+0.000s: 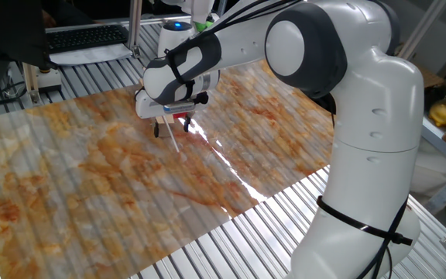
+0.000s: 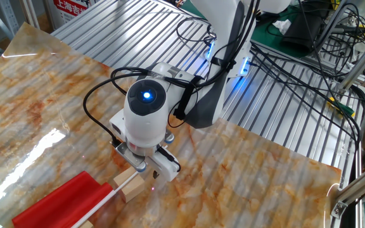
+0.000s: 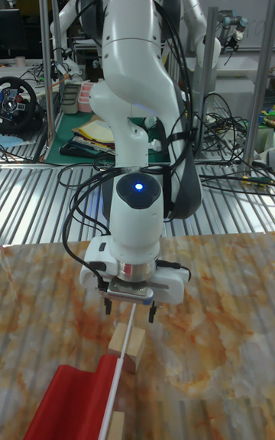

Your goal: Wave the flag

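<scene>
Partly hidden — flag (image 2: 62, 200) cut off, gripper (image 3: 130, 310) fingers apart

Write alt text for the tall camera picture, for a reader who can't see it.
A white robot arm's open two-finger gripper hangs above the thin white stick of a bright-red cloth flag lying on a marbled orange tabletop, the stick resting across a small tan wooden block. Cables and equipment fill the background.

Flag (image 2: 62, 199): matt red cloth, smooth white stick. Blocks (image 3: 127, 348): pale bare wood, matt. Table sheet (image 1: 76, 178): glossy marbled orange-grey, ribbed. Far surround (image 2: 284, 120): ridged bright metal. Arm (image 1: 362, 116): glossy white plastic shell.
</scene>
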Tool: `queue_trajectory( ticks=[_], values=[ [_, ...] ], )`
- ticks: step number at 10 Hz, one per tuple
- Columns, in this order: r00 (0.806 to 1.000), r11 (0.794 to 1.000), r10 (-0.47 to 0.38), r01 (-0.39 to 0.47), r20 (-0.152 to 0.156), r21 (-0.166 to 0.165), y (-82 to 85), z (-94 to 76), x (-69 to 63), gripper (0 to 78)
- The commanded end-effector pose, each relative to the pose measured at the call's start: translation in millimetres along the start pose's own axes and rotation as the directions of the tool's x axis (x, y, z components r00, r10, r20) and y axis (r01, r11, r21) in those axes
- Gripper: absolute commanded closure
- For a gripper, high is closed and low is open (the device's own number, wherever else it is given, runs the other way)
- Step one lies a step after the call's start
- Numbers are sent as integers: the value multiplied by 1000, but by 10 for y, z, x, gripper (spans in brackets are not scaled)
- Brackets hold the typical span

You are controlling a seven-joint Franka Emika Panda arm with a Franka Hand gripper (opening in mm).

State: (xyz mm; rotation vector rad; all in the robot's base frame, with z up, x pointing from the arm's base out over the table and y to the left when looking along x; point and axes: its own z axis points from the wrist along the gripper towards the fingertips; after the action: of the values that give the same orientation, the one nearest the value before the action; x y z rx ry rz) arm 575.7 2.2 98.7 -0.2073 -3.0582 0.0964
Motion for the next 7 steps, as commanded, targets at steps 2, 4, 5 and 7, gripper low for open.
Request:
queue_trajectory(
  ticks=[2,4,5,7],
  values=[
    [1000,1000,24,-24,9,-1,-8,-34,-39,1],
    [1000,1000,24,-24,9,-1,-8,-34,-39,1],
    [1000,1000,19,-19,12,-2,-19,-122,-73,1],
    [1000,1000,14,-14,13,-4,-22,-150,-78,1]
  ],
)
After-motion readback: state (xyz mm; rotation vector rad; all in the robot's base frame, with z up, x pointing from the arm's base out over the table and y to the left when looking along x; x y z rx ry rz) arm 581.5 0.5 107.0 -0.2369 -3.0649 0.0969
